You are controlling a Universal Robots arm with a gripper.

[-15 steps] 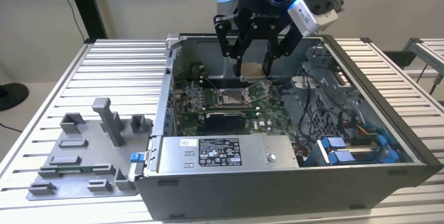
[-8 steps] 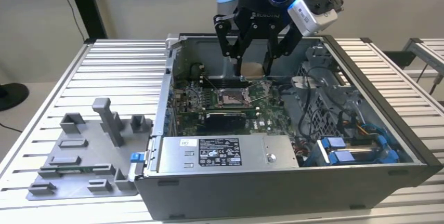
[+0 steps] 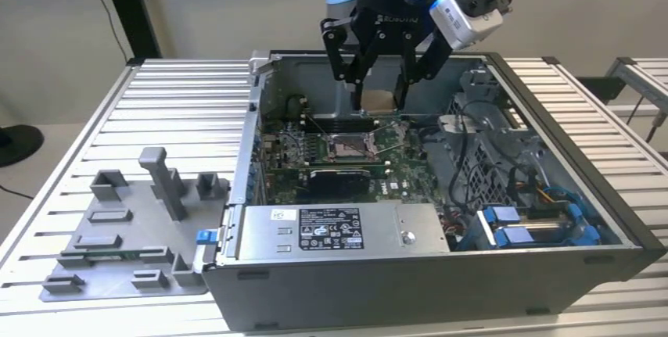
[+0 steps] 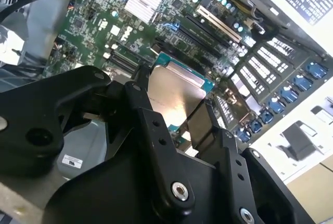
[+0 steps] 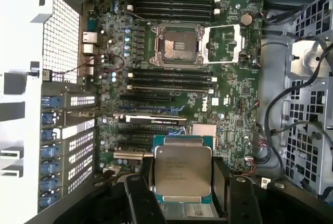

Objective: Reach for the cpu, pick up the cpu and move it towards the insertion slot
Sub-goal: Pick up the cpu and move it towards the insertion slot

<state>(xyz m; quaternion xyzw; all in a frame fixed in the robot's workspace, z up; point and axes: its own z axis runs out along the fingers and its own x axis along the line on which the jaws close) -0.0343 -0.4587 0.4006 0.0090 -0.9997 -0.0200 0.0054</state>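
- A plain, pale wall (image 3: 209,8) stands behind the workbench.
- A black upright post (image 3: 131,8) rises beside it.
- The ribbed, silvery metal table (image 3: 156,118) catches soft, even light.

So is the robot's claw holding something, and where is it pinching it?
Yes: the gripper holds the cpu, its black fingers pinching the chip's two opposite side edges, above the open computer case.

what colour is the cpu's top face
Pale silvery metal with a teal-green border, on the cpu in the gripper; clearest in the first wrist view.

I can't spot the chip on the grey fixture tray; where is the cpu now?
The cpu sits clamped in the gripper, held over the open computer case above the motherboard, still well above the insertion slot.
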